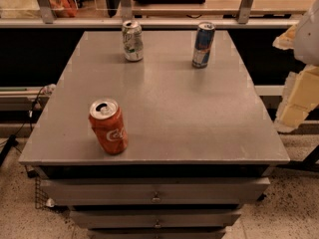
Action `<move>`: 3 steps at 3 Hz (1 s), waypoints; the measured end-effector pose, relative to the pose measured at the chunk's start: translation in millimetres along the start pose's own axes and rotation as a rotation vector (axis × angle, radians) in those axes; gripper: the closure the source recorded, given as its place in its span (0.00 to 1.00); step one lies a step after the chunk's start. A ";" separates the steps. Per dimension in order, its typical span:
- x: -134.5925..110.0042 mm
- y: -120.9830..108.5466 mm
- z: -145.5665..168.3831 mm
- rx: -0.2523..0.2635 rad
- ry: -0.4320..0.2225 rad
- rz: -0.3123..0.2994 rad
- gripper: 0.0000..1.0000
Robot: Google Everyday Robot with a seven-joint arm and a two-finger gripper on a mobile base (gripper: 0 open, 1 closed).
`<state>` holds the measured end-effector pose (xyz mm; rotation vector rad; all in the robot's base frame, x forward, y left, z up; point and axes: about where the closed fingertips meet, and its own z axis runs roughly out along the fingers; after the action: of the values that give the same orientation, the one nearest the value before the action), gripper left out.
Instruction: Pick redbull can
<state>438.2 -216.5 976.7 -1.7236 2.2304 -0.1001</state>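
The redbull can (203,45) is slim, blue and silver, and stands upright at the far right of the grey table top (169,108). My gripper (297,96) shows as cream and white parts at the right edge of the view, off the table's right side. It is to the right of the redbull can, nearer the camera, and apart from it. Nothing shows in it.
A silver-white can with green markings (132,40) stands at the far middle-left. A red-orange cola can (108,127) stands at the near left, leaning slightly. Drawers (155,193) sit under the table top. A shelf rail (159,21) runs behind the table.
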 end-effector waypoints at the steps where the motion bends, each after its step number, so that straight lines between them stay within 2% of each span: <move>1: -0.4 -0.3 -0.4 0.003 -0.001 0.000 0.00; 2: -7.0 -11.1 10.7 0.018 -0.049 0.019 0.00; 3: -19.0 -35.1 38.3 0.041 -0.151 0.058 0.00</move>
<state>486.2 -202.6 953.1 -1.5883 2.1514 -0.0015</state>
